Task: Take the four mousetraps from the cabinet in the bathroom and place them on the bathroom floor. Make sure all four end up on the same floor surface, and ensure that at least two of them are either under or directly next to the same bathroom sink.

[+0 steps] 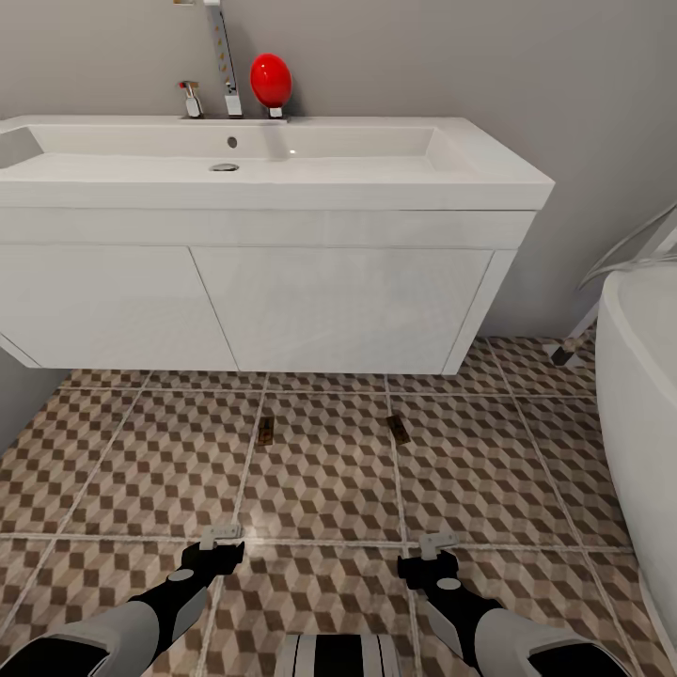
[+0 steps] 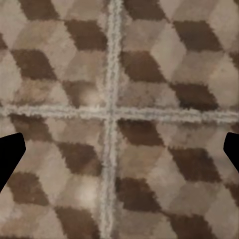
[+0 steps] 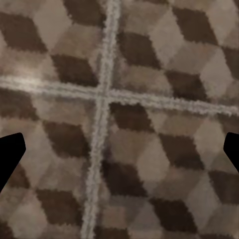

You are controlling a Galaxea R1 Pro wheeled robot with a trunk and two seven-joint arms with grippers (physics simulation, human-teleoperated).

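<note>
We see two mousetraps [image 1: 266, 432] [image 1: 398, 429] on bathroom floor [image 1: 320, 470] just before the sink [image 1: 235, 155]; left pincer [image 1: 220, 536] and right pincer [image 1: 437, 543] apart, empty.

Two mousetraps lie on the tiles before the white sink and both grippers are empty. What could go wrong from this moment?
1. The two mousetraps are tiny and dark on the patterned bathroom floor, so the base could roll over them when it moves.
2. The bathtub stands close on the right; a turn could bump it.
3. Both lie in front of the sink, not clearly under it; a nudge might move them away.
</note>
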